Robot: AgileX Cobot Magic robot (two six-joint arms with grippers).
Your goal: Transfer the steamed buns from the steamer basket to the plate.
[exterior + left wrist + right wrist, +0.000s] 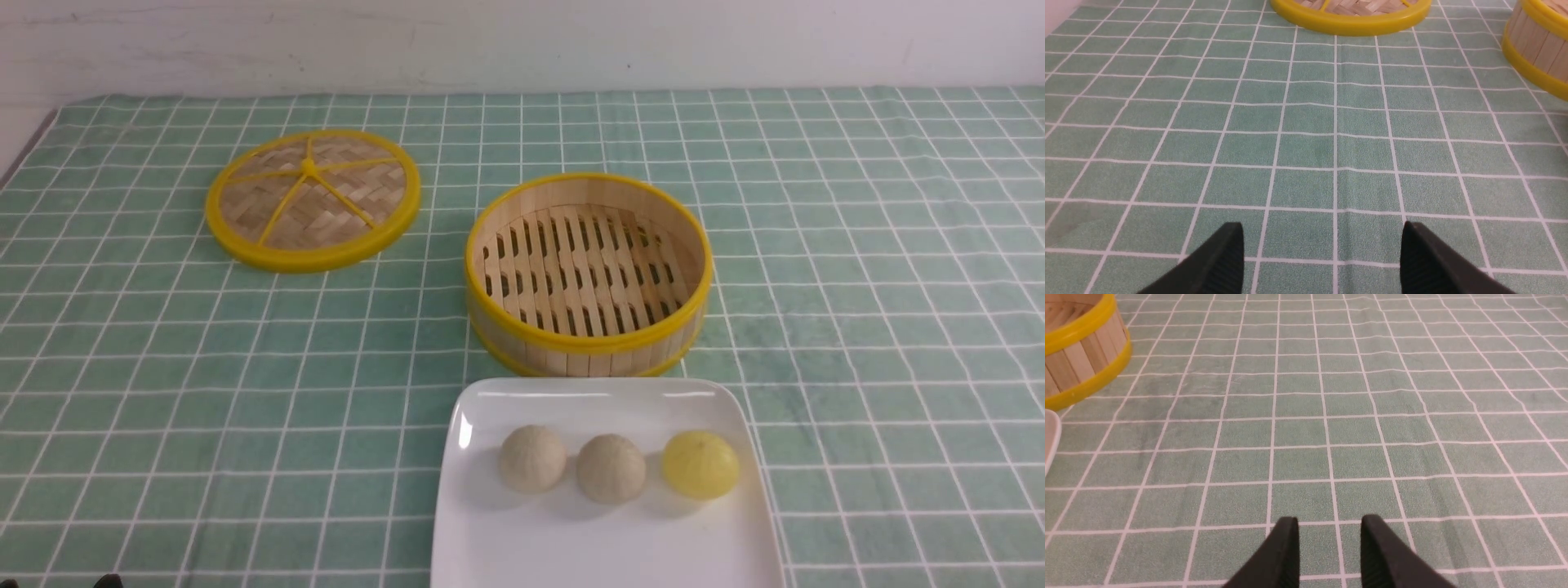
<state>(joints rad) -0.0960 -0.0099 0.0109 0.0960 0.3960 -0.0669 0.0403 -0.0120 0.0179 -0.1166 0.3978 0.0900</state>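
3 dome buns (611, 468) sit in a row on the glossy white square plate (490, 539): 2 beige w/ matte, grainy skin, 1 smooth pale yellow. Round bamboo basket (588, 273), slatted floor, yellow rims, just behind plate. Woven lid (313, 198) flat on checked cloth (857, 286). Left gripper (1323, 253) jaws wide apart, nothing between; right gripper (1329, 549) jaws part-open, gripping nothing.

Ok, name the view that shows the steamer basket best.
The front view: the whole steamer basket shows, its slatted floor bare. The left wrist view catches only an edge of its wall; the right wrist view, a corner of wall and rim.
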